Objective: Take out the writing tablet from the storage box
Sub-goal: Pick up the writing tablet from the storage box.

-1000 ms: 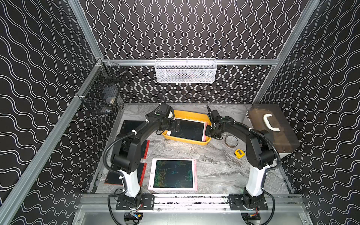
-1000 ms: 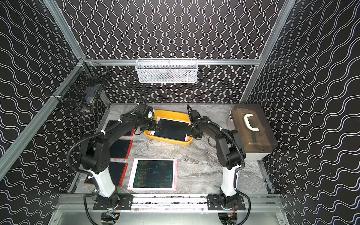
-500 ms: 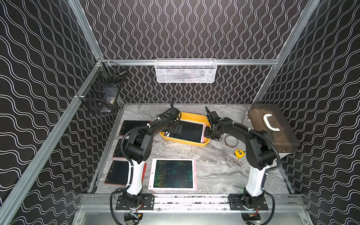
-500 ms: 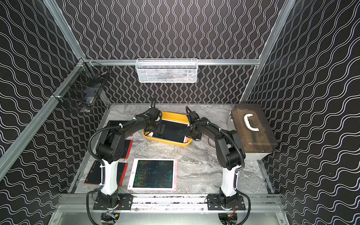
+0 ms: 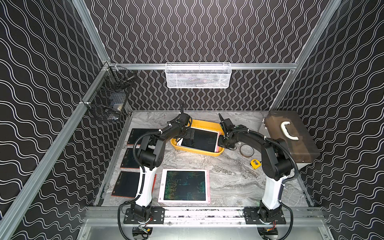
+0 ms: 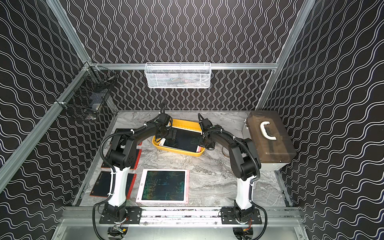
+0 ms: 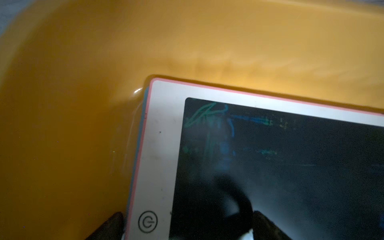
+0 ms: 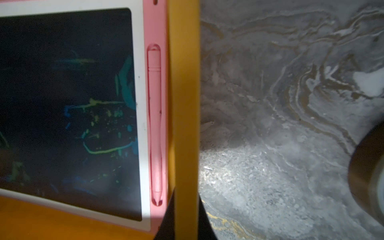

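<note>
Grey marble tabletop [image 5: 228, 180] inside black wavy-patterned enclosure. Yellow storage box [image 5: 204, 124] sits far centre; pink-framed writing tablet [image 5: 199, 141] lies inside it, screen up. In both top views your arms cover tablet's left edge and box's right rim. Wrist views crop fingertips. Your left gripper [image 7: 187, 225] gapes wide, straddling tablet's button-side bezel; contact unclear. Your right gripper [image 8: 185, 209] is pinched closed on box's right rim.

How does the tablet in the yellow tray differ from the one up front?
The tray tablet sits inside the yellow tray, with the open left gripper straddling its edge; the front tablet lies on the bare table, untouched. Both have white frames, pink edges, scribbled dark screens.
</note>
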Controlling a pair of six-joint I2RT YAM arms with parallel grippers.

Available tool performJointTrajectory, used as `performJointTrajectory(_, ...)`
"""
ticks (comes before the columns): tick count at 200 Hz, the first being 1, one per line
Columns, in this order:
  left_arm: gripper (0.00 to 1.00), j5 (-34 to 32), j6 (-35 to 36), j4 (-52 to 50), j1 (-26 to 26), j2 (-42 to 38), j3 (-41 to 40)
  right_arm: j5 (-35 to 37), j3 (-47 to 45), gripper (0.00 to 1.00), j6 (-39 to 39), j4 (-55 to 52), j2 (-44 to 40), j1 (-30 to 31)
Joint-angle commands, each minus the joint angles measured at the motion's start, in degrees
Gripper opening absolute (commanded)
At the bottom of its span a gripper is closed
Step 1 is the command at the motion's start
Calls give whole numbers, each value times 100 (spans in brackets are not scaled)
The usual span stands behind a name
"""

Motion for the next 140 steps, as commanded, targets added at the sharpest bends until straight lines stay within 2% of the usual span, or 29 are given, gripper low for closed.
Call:
performJointTrajectory(1,99,614,-180,-267,-13,67,-126,-22,125,1,-127,68,42,12)
performJointTrajectory(70,99,1267,-301,-378,-180,-460,37,-115,325,1,-104,94,286,12)
performJointTrajectory(140,99,1498,-263,-884,-362,-930,503,-71,356,1,-54,112,300,19)
